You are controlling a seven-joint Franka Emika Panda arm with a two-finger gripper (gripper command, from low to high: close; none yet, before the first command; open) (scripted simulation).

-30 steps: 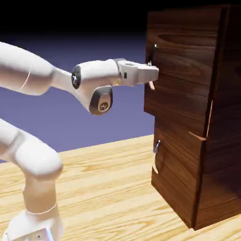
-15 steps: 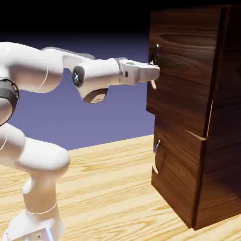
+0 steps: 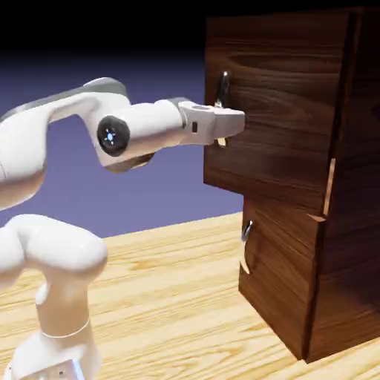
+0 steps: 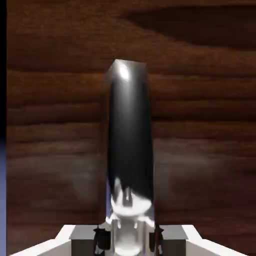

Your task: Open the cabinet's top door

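Observation:
The dark wood-grain cabinet (image 3: 356,223) stands at the exterior view's right. Its top door (image 3: 282,111) juts out to the left, well proud of the lower panel (image 3: 286,282). My gripper (image 3: 225,128) is shut on the top door's long curved silver handle (image 3: 222,87), gripping it near the lower end. In the hand view the handle (image 4: 129,150) rises as a thick shiny bar from between my fingertips, with the gripper (image 4: 129,239) clamped on its base and the door's wood (image 4: 55,125) filling the background.
The lower panel's short silver handle (image 3: 246,234) sits below and to the right of my hand. The light wooden table (image 3: 163,297) stretches under the arm, with the robot's base (image 3: 59,349) at the lower left.
The top door has come out toward the exterior view's left with my gripper on its handle. The arm's elbow has drawn back and folded as the hand moved left.

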